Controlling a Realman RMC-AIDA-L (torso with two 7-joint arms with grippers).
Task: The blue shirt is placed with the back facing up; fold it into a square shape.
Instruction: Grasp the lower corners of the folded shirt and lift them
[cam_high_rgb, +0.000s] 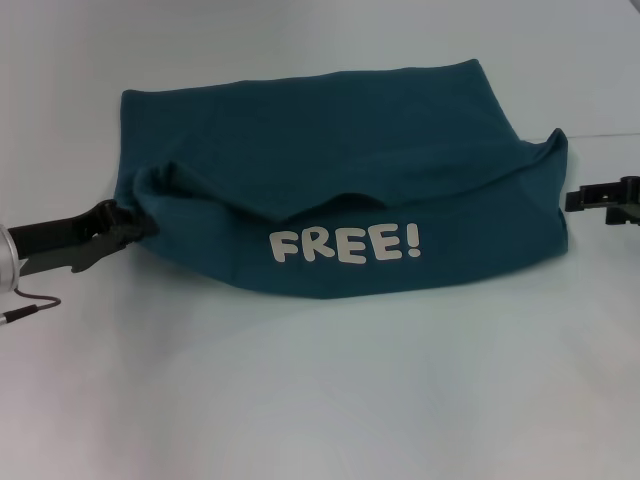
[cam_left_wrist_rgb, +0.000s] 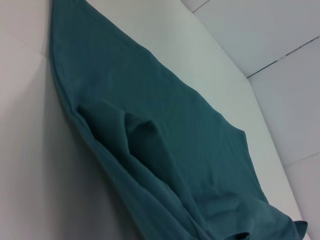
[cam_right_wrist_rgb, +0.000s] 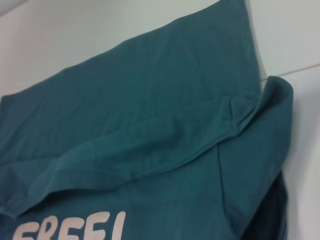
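Note:
The blue shirt (cam_high_rgb: 340, 160) lies across the white table, a teal knit with a white "FREE!" print (cam_high_rgb: 345, 245) on the near layer. That near layer is turned up and over, sagging in the middle. My left gripper (cam_high_rgb: 133, 226) is shut on the bunched left edge of the shirt. My right gripper (cam_high_rgb: 572, 198) sits at the shirt's right edge, just beside the raised right corner (cam_high_rgb: 555, 150). The left wrist view shows folds of the shirt (cam_left_wrist_rgb: 150, 150) close up. In the right wrist view the shirt (cam_right_wrist_rgb: 150, 110) shows its folded ridge and part of the print.
A white table (cam_high_rgb: 320, 400) extends in front of the shirt and behind it. A thin cable (cam_high_rgb: 30, 305) hangs from my left arm near the table's left side. A dark seam line (cam_high_rgb: 605, 133) runs behind the right corner.

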